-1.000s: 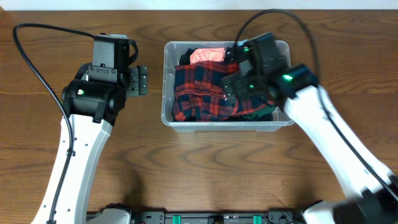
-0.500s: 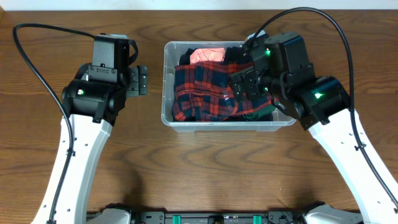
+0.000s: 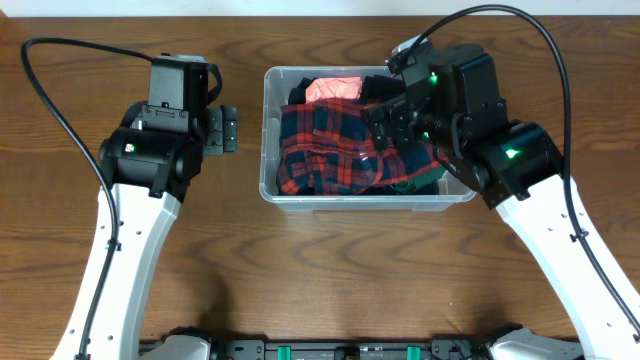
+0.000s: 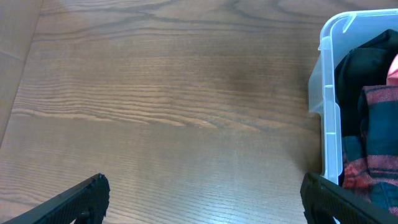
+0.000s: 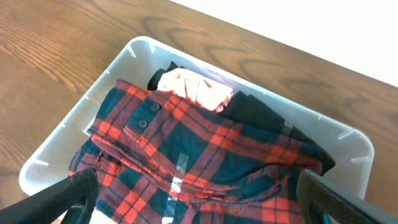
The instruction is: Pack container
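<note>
The clear plastic container (image 3: 268,110) stands at the table's back middle. It holds a red and dark plaid shirt (image 3: 325,150), a pink garment (image 3: 332,89) and a black garment (image 5: 261,115). The container's rim also shows in the left wrist view (image 4: 329,93) and the right wrist view (image 5: 59,134). My right gripper (image 5: 199,196) is open and empty, hovering above the plaid shirt (image 5: 186,149) over the container's right half. My left gripper (image 4: 202,196) is open and empty above bare table, left of the container.
The brown wooden table (image 3: 330,270) surrounds the container. Black cables arc from both arms, one at the left (image 3: 60,110) and one at the right (image 3: 555,70). A white surface lies beyond the table's far edge (image 5: 323,31).
My right gripper has risen and drawn back from the clothes in the container. The left arm has not moved.
</note>
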`<action>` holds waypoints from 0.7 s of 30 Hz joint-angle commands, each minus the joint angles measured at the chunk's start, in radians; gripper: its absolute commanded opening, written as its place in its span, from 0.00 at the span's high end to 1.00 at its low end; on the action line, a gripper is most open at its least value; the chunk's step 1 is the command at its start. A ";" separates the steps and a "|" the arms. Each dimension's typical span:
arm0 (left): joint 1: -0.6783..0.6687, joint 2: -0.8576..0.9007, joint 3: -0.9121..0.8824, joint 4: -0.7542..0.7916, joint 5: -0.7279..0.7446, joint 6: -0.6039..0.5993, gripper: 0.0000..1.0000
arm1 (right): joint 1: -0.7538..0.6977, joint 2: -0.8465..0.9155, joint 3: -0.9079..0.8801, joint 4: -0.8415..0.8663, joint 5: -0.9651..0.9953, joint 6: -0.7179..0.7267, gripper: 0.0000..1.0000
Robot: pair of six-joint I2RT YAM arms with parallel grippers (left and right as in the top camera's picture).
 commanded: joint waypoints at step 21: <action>0.004 -0.003 0.016 -0.003 -0.013 0.010 0.02 | 0.013 -0.497 -0.269 0.056 0.069 -0.136 0.01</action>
